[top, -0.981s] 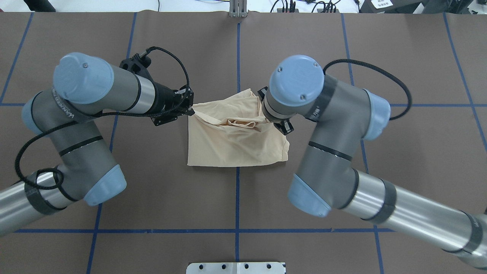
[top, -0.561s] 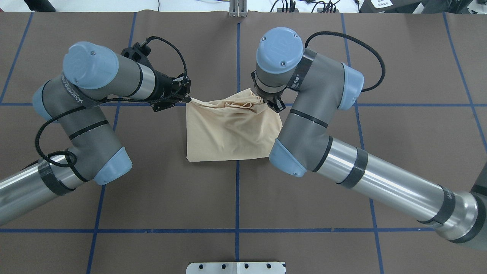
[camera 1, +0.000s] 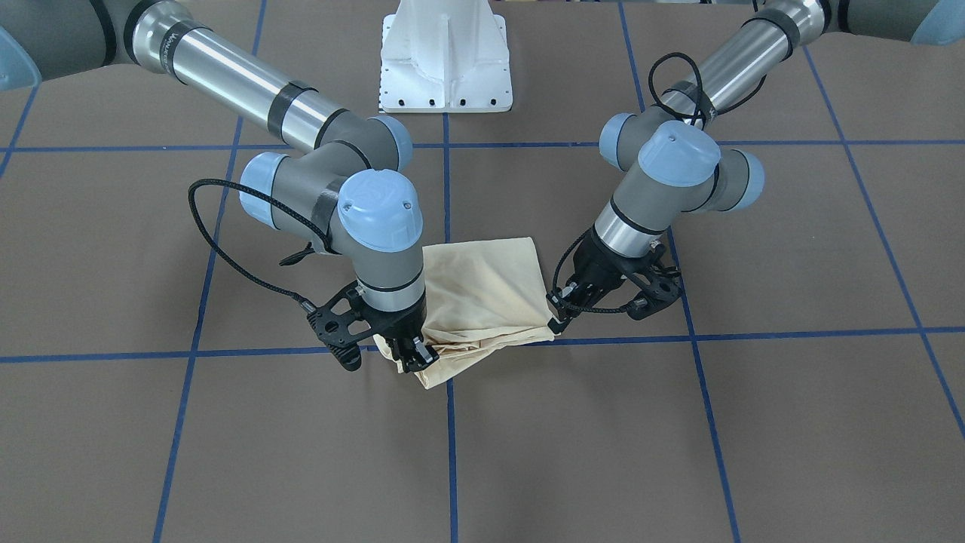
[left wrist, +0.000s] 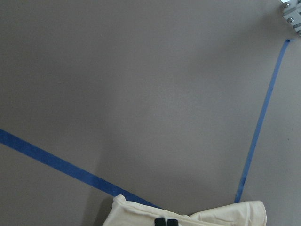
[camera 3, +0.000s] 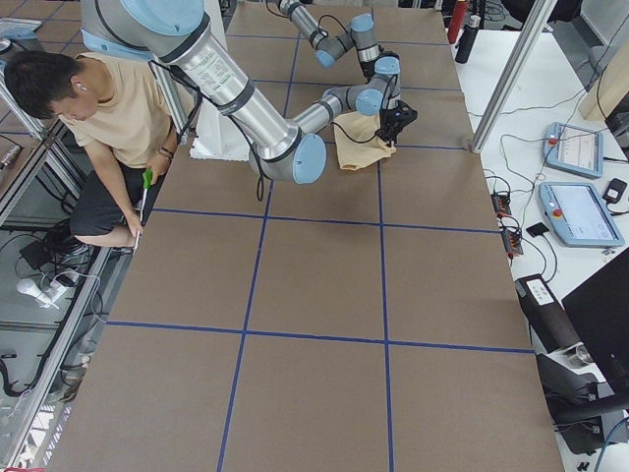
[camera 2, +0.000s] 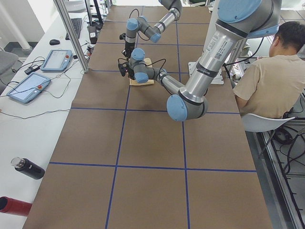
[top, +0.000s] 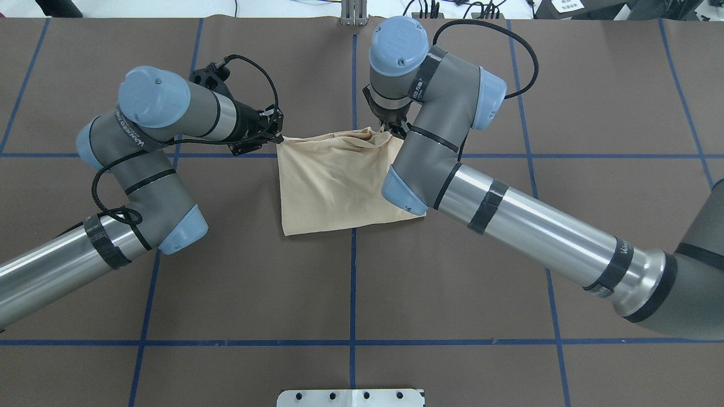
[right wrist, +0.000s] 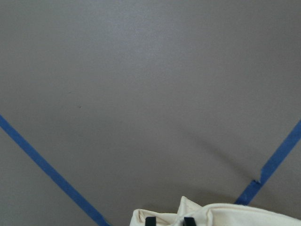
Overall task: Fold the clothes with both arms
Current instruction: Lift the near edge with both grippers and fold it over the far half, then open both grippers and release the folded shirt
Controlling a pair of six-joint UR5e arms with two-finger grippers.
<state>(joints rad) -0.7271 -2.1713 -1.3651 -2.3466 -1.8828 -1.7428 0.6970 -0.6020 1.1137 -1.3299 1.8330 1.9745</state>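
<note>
The cream-yellow shirt [top: 334, 181] lies folded into a rough square at the table's middle, its print hidden. Its far edge is bunched and lifted between the two grippers. My left gripper [top: 278, 140] is shut on the shirt's far left corner; in the front-facing view that gripper [camera 1: 558, 323] pinches the corner just above the tape line. My right gripper [top: 393, 131] is slightly open at the far right corner, and in the front-facing view it [camera 1: 413, 354] holds a gathered wad of the shirt [camera 1: 482, 294]. Both wrist views show black fingertips [right wrist: 150, 220] over cream fabric [left wrist: 207, 217].
Blue tape lines [top: 353, 282] grid the brown table cover. The white pedestal base [camera 1: 446, 56] stands behind the shirt. A metal bracket [top: 353, 12] sits at the far edge. A person [camera 2: 267, 71] sits beside the table; tablets [camera 2: 57, 59] and a bottle [camera 2: 28, 168] lie along one side.
Both grippers have carried the shirt's held edge away from the robot, toward the far tape line. The crumpled folds have stretched flatter, and the right arm has reached further out.
</note>
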